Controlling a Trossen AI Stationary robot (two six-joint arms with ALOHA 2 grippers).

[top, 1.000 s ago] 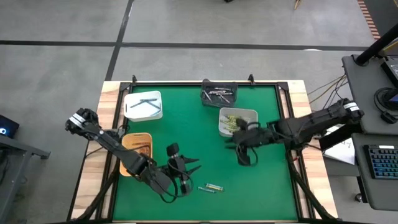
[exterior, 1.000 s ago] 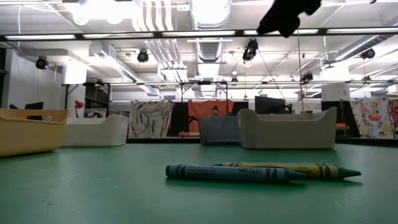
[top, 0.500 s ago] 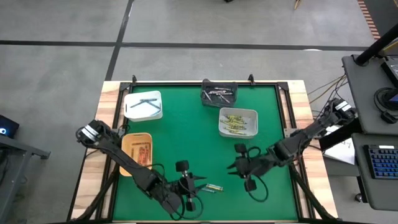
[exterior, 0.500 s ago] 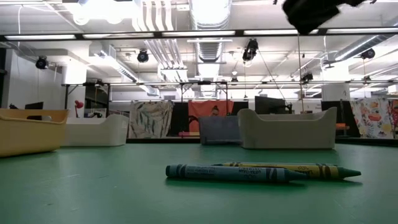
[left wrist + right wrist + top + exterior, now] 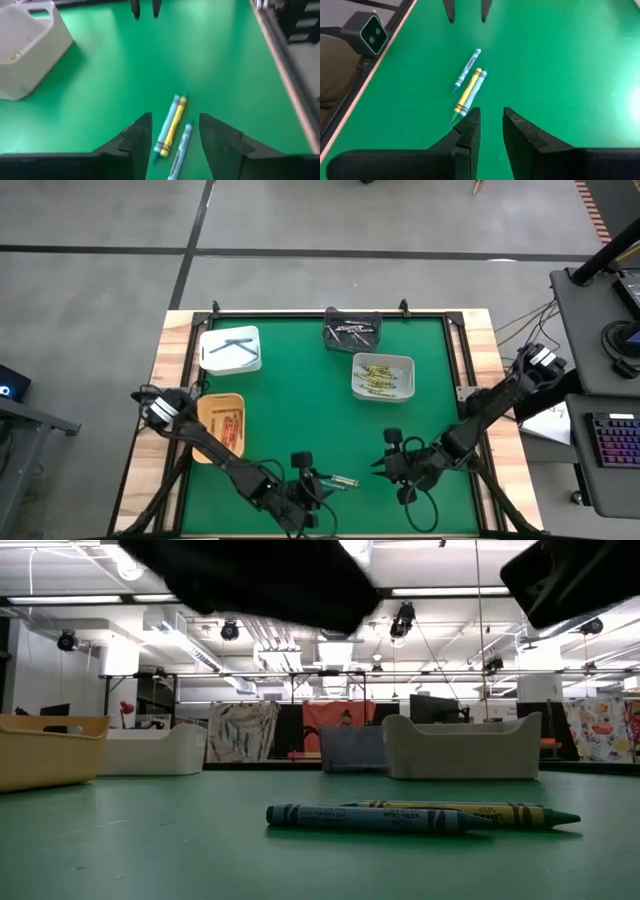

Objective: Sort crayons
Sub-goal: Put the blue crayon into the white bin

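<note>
Left hand point(image 5: 318, 483) low at the bottom centre of the high view, fingers point(image 5: 137, 137) parted with a clear gap between them and nothing in it. In the left wrist view the loose crayons point(image 5: 172, 131) lie right at the mouth of that gap: a blue-green and a yellow one side by side and touching, a third blue one just beside them. Their long axes run roughly in line with the way the hand points, so the fingers would close across the width of the sticks. Right hand point(image 5: 382, 467) sits to the right of the same crayons point(image 5: 343, 481) in the high view, empty, its fingers point(image 5: 467, 132) apart by a narrower slot; in its own wrist view the crayons point(image 5: 468, 86) lie farther ahead and off toward the left of the frame, not between the fingers. Judgement: left hand is the nearer and better lined up; the coming pick turns on singling out one stick from the touching pair. In the low view the crayons point(image 5: 420, 815) lie flat, crosswise to that camera. Surface point(image 5: 300, 400) is a green mat in a wooden frame. Upper left holds a white tray point(image 5: 231, 349); top centre a dark tray point(image 5: 352, 330); right of centre a pale tray point(image 5: 383, 376) with yellow-green sticks; left edge a tan tray point(image 5: 222, 424) with reddish ones. Room beyond: grey floor, ceiling lights, a desk with a keyboard point(image 5: 612, 460) at far right.
</note>
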